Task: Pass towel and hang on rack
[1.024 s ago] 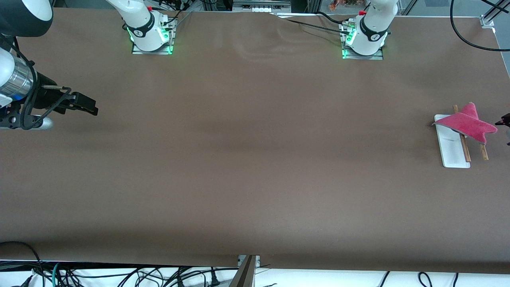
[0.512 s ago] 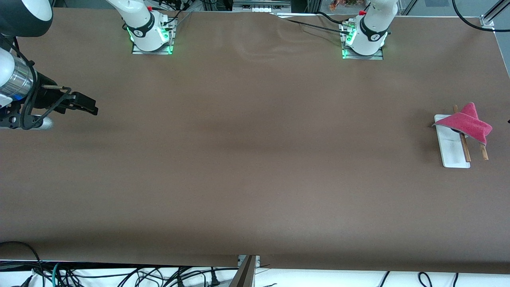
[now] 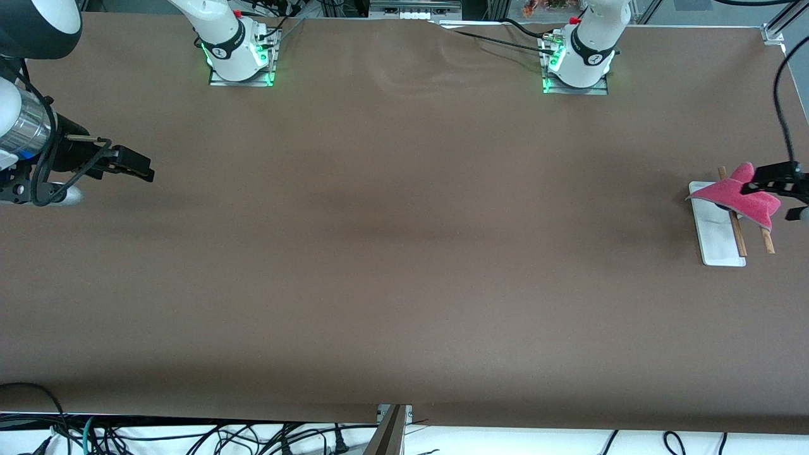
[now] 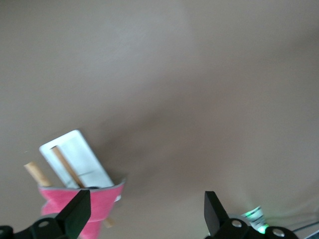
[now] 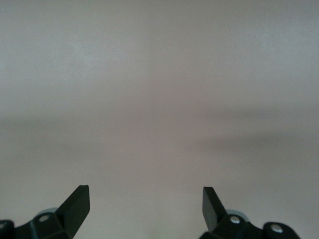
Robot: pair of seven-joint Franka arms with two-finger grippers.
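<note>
- The rack [image 3: 717,243] stands at about three o'clock on the table [image 3: 404,253], at the left arm's end. Its white base and two brown rods run roughly from six to twelve o'clock. The end nearer the front camera is bare.
- The towel [image 3: 733,194] lies draped across both rods over the rack's farther end, pink face up. One corner hangs off toward three o'clock and another peaks toward twelve.
- The left gripper [image 4: 145,199] hovers over the towel's three o'clock edge. Its fingers are spread wide with nothing clamped between them. In the left wrist view one finger overlaps the pink cloth, and it may be brushing it, though contact cannot be made out.
- The right gripper [image 3: 142,169] waits at about nine o'clock, over bare table at the right arm's end. Its fingers are apart and empty.
- Progress, as I judge it: the towel is on the rack and neither hand grips it, so the pass and the hanging look done.
- What is left seems small: move the left arm away from the rack. The drape sits a little lopsided.
</note>
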